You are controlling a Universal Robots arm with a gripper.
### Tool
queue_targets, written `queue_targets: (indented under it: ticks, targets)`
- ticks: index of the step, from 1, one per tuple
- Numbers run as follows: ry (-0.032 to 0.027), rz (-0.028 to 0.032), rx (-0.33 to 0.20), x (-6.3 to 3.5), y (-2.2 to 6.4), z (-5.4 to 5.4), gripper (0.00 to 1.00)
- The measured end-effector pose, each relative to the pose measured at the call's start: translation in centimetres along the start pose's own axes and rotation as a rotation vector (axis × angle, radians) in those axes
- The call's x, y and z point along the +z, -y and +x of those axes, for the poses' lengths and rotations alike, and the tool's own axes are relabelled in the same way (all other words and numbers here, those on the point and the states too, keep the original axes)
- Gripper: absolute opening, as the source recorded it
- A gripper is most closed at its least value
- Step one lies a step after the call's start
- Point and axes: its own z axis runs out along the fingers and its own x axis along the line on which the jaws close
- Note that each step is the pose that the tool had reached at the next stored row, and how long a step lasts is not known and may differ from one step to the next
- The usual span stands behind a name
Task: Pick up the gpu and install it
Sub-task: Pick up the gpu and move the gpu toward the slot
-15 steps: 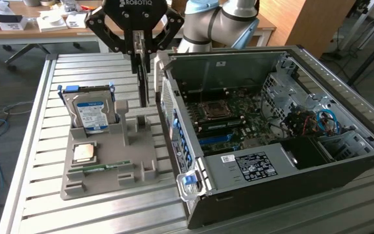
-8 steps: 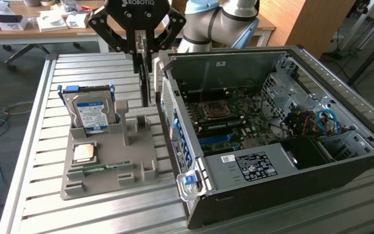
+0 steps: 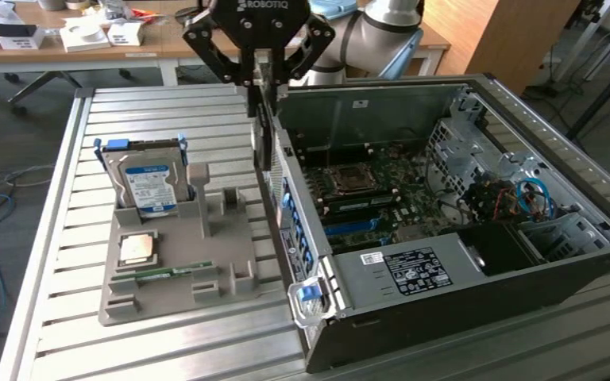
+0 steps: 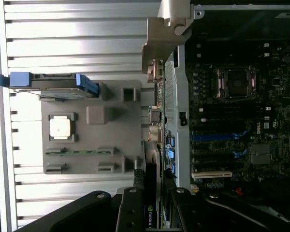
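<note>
Exterior view: holding the gpu [image 3: 266, 135] edge-on, pinched tight in the gripper [image 3: 264, 79], above the computer case [image 3: 464, 262] wall nearest the grey holder [image 3: 231, 262]. Clear of the holder already; judged about halfway, with seating on the motherboard [image 3: 390, 190] left.

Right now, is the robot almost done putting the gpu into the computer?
About halfway. Done: the gpu is picked up, off the grey tray. In hand: the jaws are shut on it, holding it upright on edge by the open computer case's side wall. Left: it is not yet in a slot on the motherboard.
</note>
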Motion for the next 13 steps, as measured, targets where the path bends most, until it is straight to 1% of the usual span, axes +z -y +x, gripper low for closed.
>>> queue_targets:
  ticks: [13]
  targets:
    - [-0.0010,0.0000,0.000,0.17,-0.35,-5.9,0.26]
